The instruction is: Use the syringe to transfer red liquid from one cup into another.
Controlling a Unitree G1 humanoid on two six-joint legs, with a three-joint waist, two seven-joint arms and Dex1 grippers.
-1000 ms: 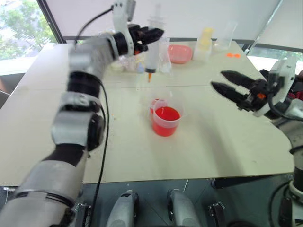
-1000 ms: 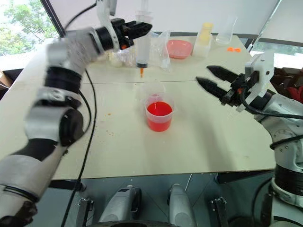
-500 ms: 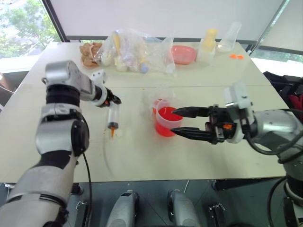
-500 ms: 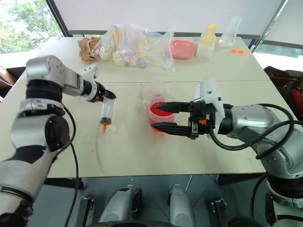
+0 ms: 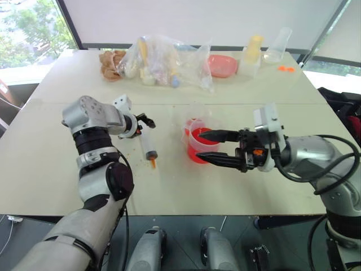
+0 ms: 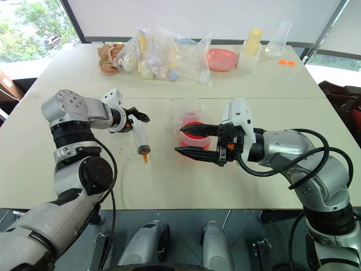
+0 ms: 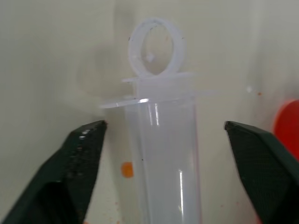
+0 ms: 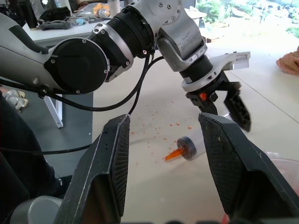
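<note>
Two black-fingered grippers work over a pale, cream-coloured table (image 5: 51,147), and no brand, label or readable writing shows on anything on it. The large clear plastic syringe (image 5: 149,147) with an orange tip and white ring-topped plunger lies flat on the table, tip pointing toward the near edge, with small orange specks scattered on the surface around it. The left gripper (image 5: 144,121) sits just above the plunger end with its fingers spread wide; in its wrist view both fingers (image 7: 79,158) stand clear of the barrel on either side, not touching it. To the right of the syringe stands the wide clear plastic measuring cup (image 5: 199,148) holding bright translucent red liquid (image 5: 202,136), and the smaller, narrower clear cup (image 5: 192,125) stands touching or just behind it, with a little red at its base. The right gripper (image 5: 207,148) reaches in level from the right, its two long fingers parted and lying across the front of the measuring cup, partly hiding its wall; whether they touch it cannot be told. Along the far side lie a crumpled clear plastic bag of mixed items (image 5: 163,59), a brown lumpy object (image 5: 110,62), a pink dish (image 5: 223,65), a pale yellow bottle (image 5: 251,53) and a tall clear tumbler (image 5: 279,45).
</note>
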